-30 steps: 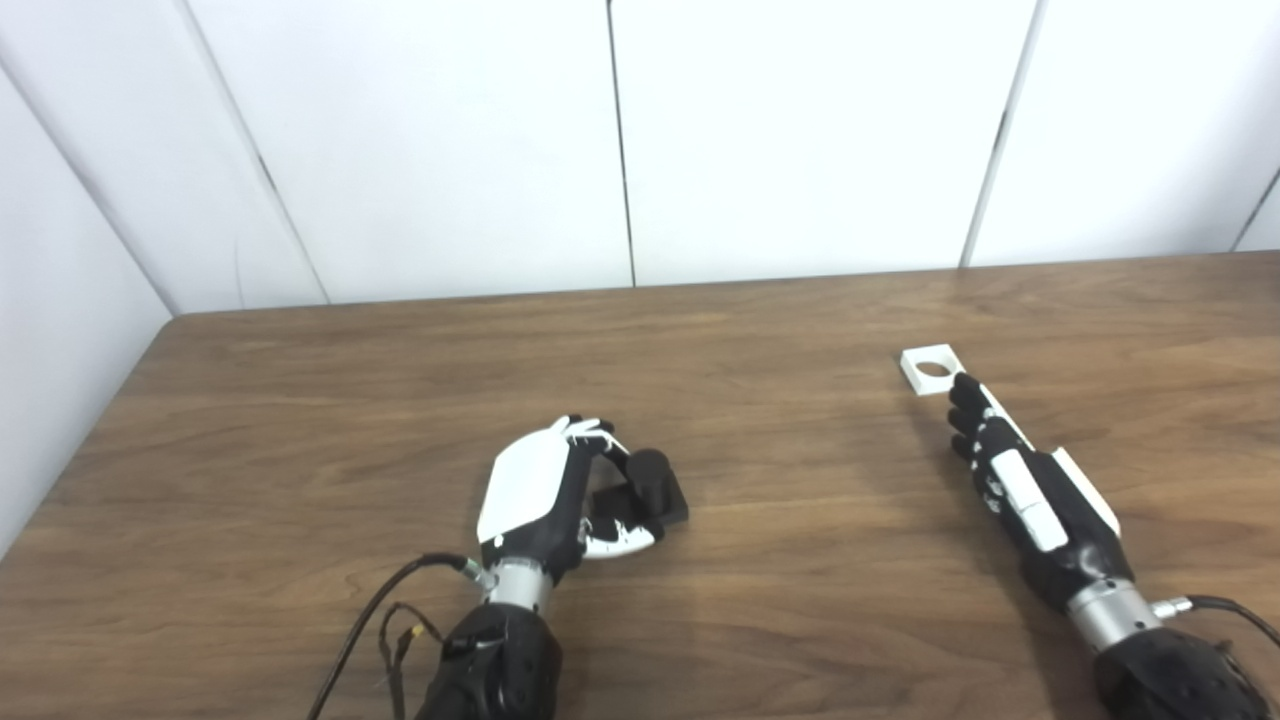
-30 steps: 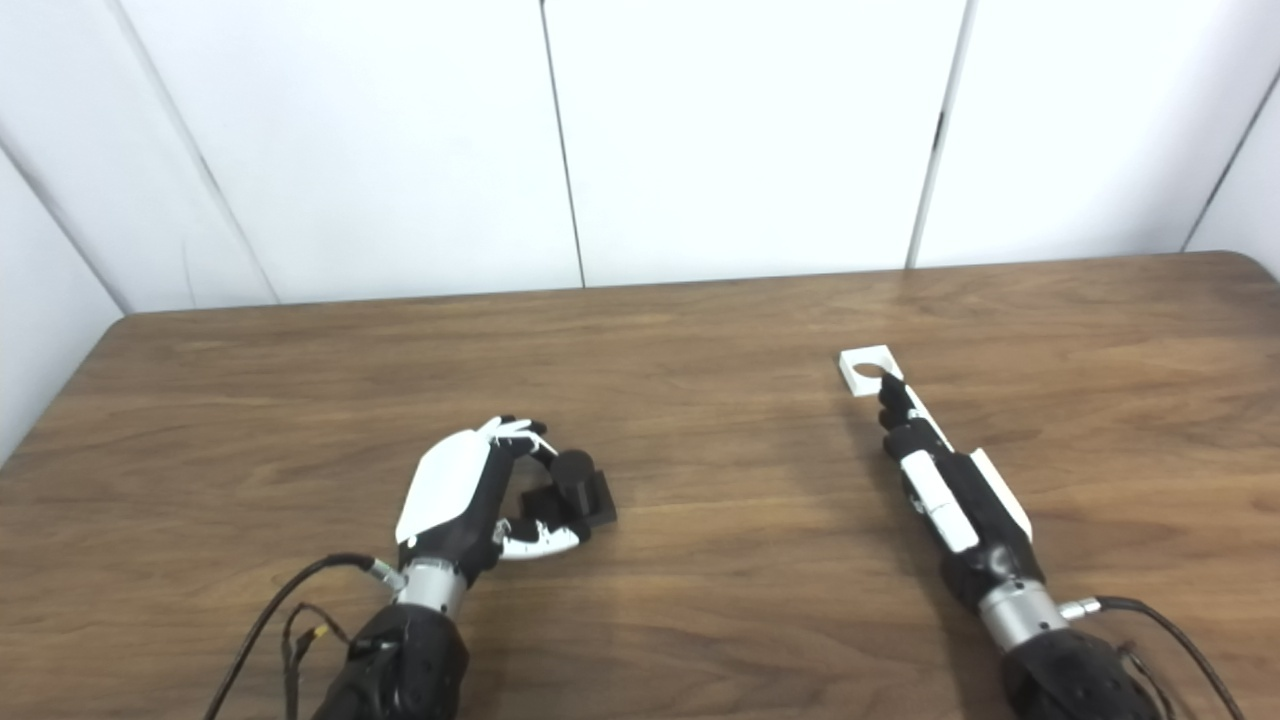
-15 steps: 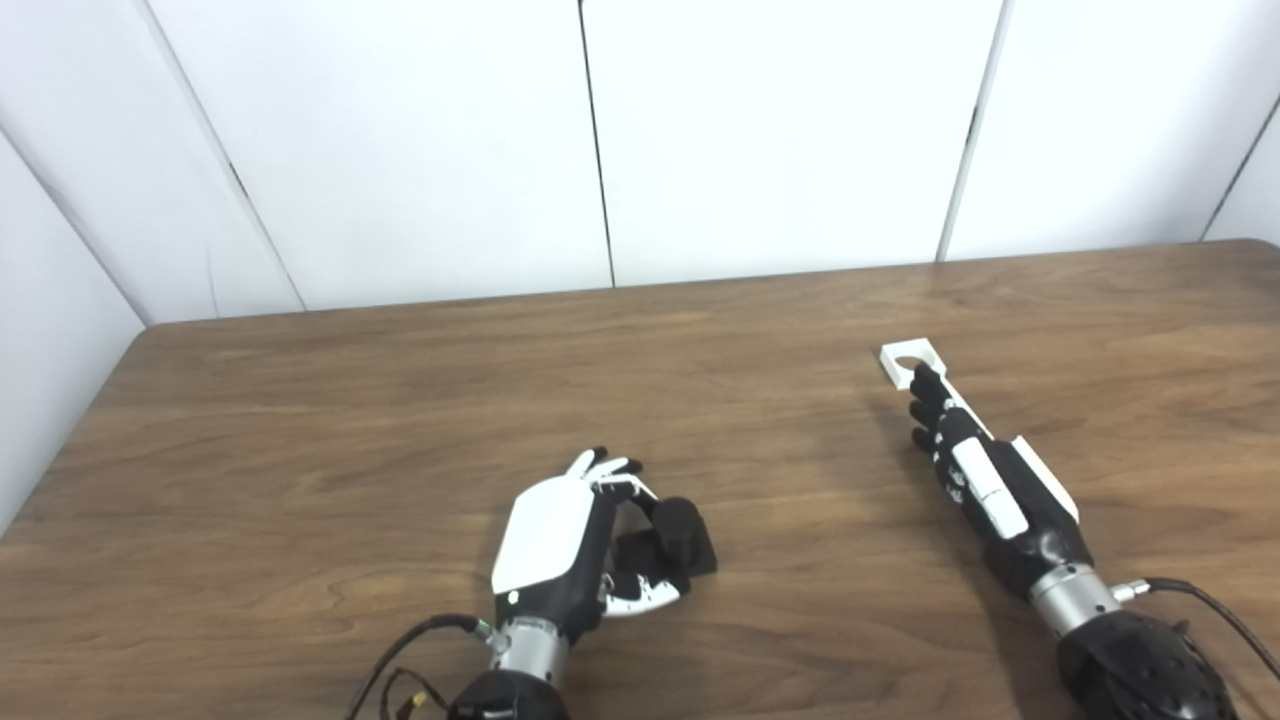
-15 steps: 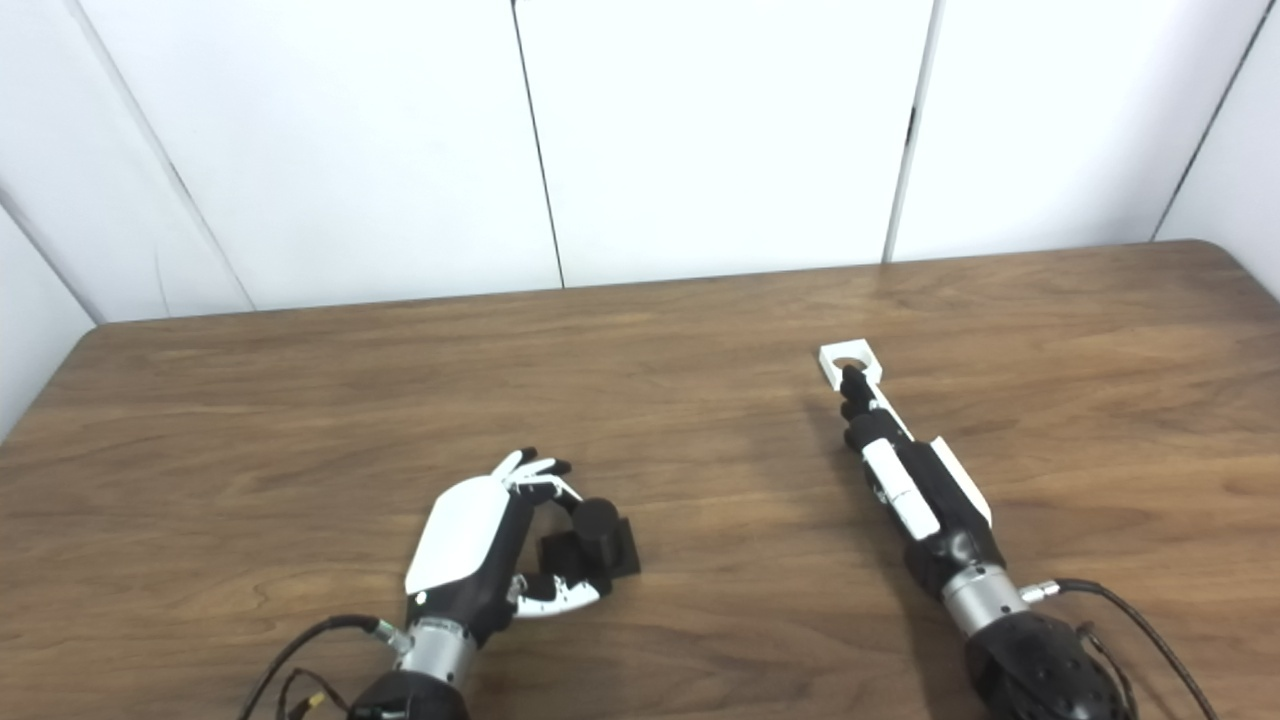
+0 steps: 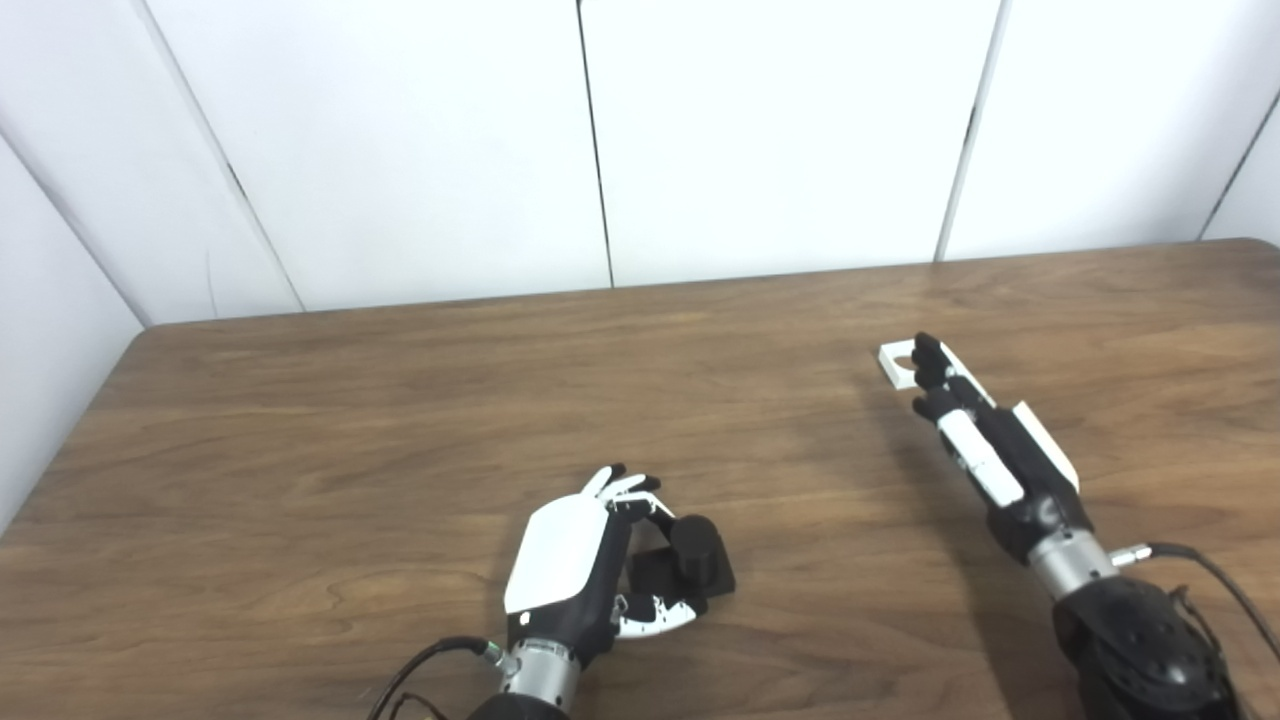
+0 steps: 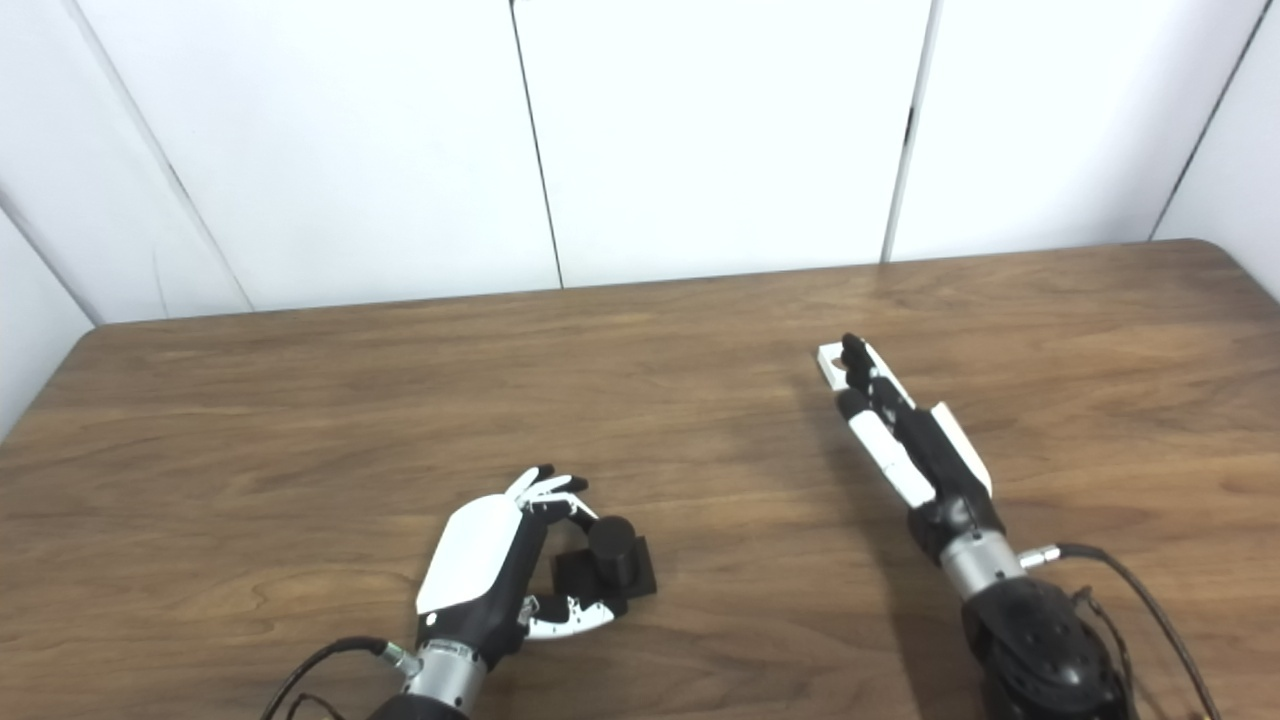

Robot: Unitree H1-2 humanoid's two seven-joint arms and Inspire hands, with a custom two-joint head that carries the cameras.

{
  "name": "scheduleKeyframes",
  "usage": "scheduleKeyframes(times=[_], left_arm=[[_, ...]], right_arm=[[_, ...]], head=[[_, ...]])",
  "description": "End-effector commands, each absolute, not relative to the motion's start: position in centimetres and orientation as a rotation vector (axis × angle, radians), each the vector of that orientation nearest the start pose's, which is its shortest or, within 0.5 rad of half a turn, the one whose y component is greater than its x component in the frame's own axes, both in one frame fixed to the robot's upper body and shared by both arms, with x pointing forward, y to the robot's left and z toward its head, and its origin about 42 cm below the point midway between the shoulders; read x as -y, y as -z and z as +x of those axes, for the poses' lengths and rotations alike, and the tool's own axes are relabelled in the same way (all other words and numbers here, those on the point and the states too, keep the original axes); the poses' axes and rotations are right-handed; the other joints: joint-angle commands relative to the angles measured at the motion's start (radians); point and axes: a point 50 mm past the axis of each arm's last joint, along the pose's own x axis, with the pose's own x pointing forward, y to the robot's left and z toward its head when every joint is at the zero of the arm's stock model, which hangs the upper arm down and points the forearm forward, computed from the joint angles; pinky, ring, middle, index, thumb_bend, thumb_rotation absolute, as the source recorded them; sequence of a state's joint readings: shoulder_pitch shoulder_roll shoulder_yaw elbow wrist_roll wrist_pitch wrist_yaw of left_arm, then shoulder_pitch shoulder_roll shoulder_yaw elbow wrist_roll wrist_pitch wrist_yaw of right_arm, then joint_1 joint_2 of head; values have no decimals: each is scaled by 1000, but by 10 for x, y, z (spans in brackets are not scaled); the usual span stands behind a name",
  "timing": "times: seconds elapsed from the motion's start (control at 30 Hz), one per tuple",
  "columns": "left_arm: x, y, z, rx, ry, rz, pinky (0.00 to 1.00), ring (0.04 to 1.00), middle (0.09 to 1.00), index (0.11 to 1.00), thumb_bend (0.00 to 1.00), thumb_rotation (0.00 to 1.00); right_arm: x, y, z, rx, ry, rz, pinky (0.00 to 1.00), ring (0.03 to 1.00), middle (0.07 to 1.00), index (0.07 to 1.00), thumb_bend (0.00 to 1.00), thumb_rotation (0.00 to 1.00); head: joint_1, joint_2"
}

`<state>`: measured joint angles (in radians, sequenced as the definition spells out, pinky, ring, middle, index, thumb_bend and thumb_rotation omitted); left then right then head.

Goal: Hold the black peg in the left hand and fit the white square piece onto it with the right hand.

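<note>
Surface: bench [image 5: 300,420] with a dark wood-grain top and rounded far corners, lit evenly. Behind it, white wall panels [image 5: 780,130] split by thin dark vertical seams; a further panel runs along the bench's left side.

Left hand [image 5: 575,565]: low at the near edge, left of centre, white back plate facing up and to the left. Its fingers [image 5: 625,490] curl over the top of the black peg [image 5: 693,560] while the thumb comes in from below on the near side, so the peg sits cupped between them. The peg is a short upright cylinder on a flat square black base; the base appears to lie on the bench. Fingers partly curled around it and at least touching; whether the grasp is firm cannot be told from these views.

Right hand [image 6: 905,440]: on the right half of the bench, stretched out long and pointing away toward the far wall. Its fingers [image 6: 858,365] are extended nearly straight and close together, not clenched. The tips overlap the near-right part of the white square piece [image 5: 897,362], covering part of its round hole. Contact seems unlikely, and no grasp is visible; the thumb sits alongside the hand, not under the piece.

White square piece: flat on the bench, right of centre, toward the far side, well apart from the peg
</note>
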<state>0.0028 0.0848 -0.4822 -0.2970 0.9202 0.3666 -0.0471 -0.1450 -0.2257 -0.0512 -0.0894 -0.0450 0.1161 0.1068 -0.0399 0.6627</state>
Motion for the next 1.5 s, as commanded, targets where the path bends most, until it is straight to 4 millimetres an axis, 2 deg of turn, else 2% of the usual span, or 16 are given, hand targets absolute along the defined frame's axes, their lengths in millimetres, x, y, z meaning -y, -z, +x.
scheduleKeyframes(times=[0.0,0.13,0.2,0.3,0.37,0.5,0.63,0.77,1.07,1.23,1.47], left_arm=[[-122,-151,250,122,221,965,779,941,847,485,516,68],[-122,-150,251,121,225,968,782,941,849,484,516,68],[-122,-149,250,118,226,964,781,940,850,485,517,67],[-122,-148,250,120,220,958,779,938,846,484,517,67],[-121,-148,250,113,220,955,780,940,847,484,517,67],[-121,-147,249,111,225,957,787,945,848,484,516,68],[-120,-146,248,106,230,949,790,949,849,485,516,68],[-120,-146,248,109,229,951,787,949,848,485,516,67],[-119,-145,249,103,229,944,821,956,852,485,516,69],[-119,-144,250,100,226,943,800,954,852,485,516,71],[-119,-144,251,96,213,933,812,948,853,483,516,69]], right_arm=[[284,-202,355,260,-3,-383,844,895,903,857,660,589],[288,-221,382,337,72,-461,803,859,864,788,725,377],[291,-233,397,376,110,-534,806,855,848,760,755,321],[295,-249,415,403,133,-666,866,874,849,745,787,328],[298,-254,423,406,136,-706,858,870,848,738,808,321],[305,-258,442,343,113,-773,839,882,875,732,888,290],[311,-259,460,246,63,-860,923,909,903,739,931,281],[318,-261,476,158,10,-949,919,944,922,746,958,277],[326,-277,489,63,-62,-1063,978,1000,949,742,1000,266],[329,-284,489,34,-121,-1120,937,1000,949,753,988,274],[335,-305,485,-3,-203,-1195,999,998,939,739,986,278]], head=[[-1,1],[-1,1],[-4,0],[-4,0],[-1,-2],[-4,-5],[-6,-7],[-12,-12],[-13,-12],[-9,-12],[-12,-12]])
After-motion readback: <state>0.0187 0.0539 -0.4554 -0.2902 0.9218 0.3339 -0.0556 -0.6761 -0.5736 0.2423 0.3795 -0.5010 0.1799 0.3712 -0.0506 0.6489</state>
